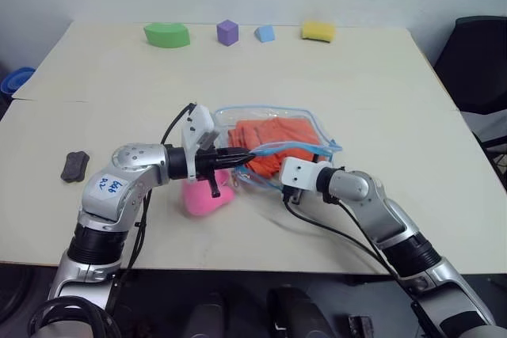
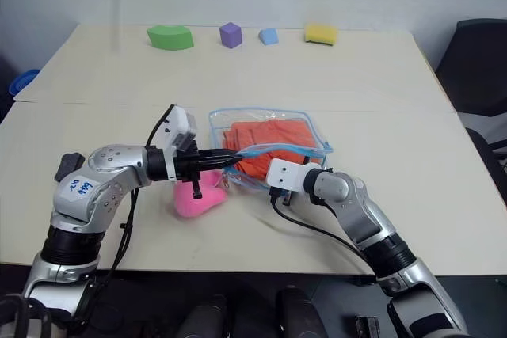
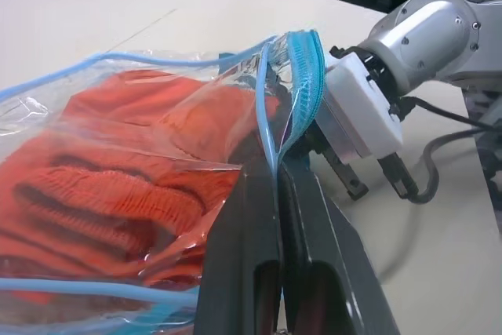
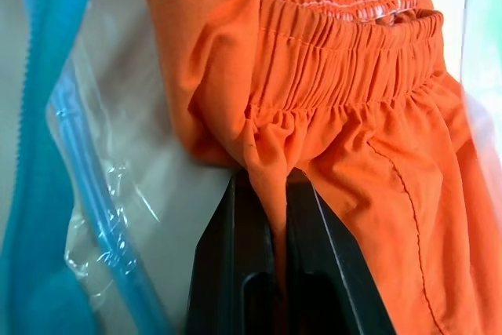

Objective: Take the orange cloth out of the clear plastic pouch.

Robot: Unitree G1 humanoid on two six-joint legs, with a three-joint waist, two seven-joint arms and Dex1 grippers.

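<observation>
Cloth of bright orange (image 1: 273,144) is seen lying inside the clear plastic pouch (image 1: 305,120), which is set flat near the middle of the pale table (image 1: 356,77); the pouch is edged with a light-blue zipper trim (image 3: 302,60), and a pink fluffy pompom (image 1: 207,195) is seen just beside it, on the robot's left; the left gripper (image 1: 247,161) is squeezed shut on the blue trim at the mouth of the pouch, and that edge is held up a little off the table; the right gripper (image 4: 267,186) is pushed into the open mouth and is pinched tight on a fold of the orange cloth, close under a gathered seam; most of the cloth is covered by the plastic; along the far edge of the table a green block (image 1: 167,35), a purple block (image 1: 227,32), a small blue block (image 1: 264,33) and a yellow block (image 1: 318,32) are lined up; a small dark thing (image 1: 74,165) is seen near the table's left side.
</observation>
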